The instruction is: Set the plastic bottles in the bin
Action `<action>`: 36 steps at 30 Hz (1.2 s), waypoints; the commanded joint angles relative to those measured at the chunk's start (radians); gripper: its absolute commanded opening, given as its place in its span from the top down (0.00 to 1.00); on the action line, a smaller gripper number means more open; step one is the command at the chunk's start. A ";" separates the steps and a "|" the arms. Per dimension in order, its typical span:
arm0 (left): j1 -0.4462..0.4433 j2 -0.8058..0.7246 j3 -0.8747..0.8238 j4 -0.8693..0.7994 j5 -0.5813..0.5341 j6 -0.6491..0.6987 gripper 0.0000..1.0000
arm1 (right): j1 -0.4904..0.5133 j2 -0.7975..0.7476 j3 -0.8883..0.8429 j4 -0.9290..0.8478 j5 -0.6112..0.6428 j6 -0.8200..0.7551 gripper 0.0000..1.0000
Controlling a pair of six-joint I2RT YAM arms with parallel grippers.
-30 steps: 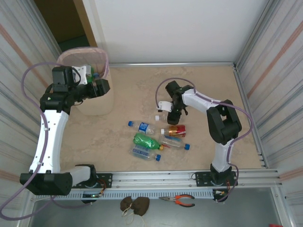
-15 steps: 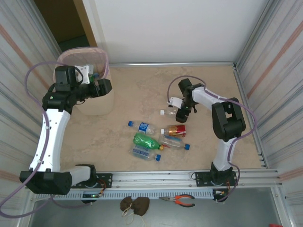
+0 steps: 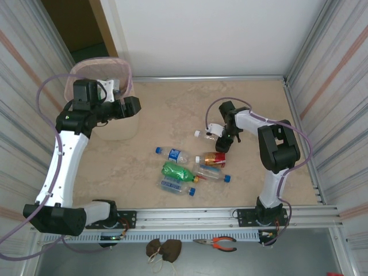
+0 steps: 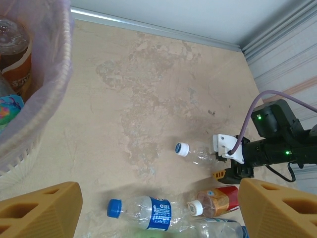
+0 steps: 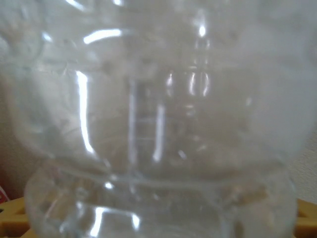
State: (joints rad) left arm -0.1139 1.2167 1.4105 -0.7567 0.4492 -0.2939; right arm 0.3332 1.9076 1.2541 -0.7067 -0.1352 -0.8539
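Clear bottle [image 3: 208, 134]: lies on its side on the beige table [image 3: 172, 109], well to the right of the bin; its white cap [image 4: 182, 148] points toward the bin's side; its other end sits between the fingers of the right gripper; in the right wrist view its clear body is very close and blurred
Right gripper [image 3: 220, 138]: low at the table, around the base end of that bottle; yellow fingers [image 5: 9, 220] show at both lower corners of the wrist view, beside the bottle; whether they press it or only stand around it cannot be told
Other bottles: five more lie nearer to the arm bases; a blue-label bottle [image 3: 172, 154]; a red-label bottle [image 3: 214, 158] just beside the right gripper; a green bottle [image 3: 177, 171]; a blue-capped bottle [image 3: 213, 174]; a flat bottle [image 3: 175, 185] next to the green one
Bin [image 3: 118, 131]: pale pink, in the far left corner; a thin liner lies over its rim; inside is a brown-label bottle [image 4: 12, 59]
Left gripper [image 3: 131, 107]: at the bin's right edge; its orange fingers [image 4: 42, 210] stand far apart with nothing between them, so released
Near ledge: orange-handled pliers [image 3: 215, 244]
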 commanded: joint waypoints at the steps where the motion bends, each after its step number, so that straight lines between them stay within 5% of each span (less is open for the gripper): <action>1: -0.016 0.003 0.008 0.027 0.001 -0.016 0.18 | -0.004 -0.051 -0.010 -0.003 -0.035 -0.002 0.38; 8: -0.047 -0.002 -0.013 0.112 0.027 -0.049 0.18 | -0.008 -0.117 -0.006 0.003 -0.097 0.049 0.41; 18: -0.090 -0.068 -0.105 0.377 0.115 -0.114 0.18 | -0.022 -0.296 0.048 0.099 -0.395 0.342 0.41; 36: -0.398 0.001 -0.096 0.813 0.150 -0.037 0.14 | 0.000 -0.591 0.002 0.600 -0.769 0.996 0.42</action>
State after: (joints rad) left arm -0.4622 1.1893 1.2804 -0.0509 0.5697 -0.3813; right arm 0.3195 1.3590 1.2694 -0.2195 -0.8230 0.0113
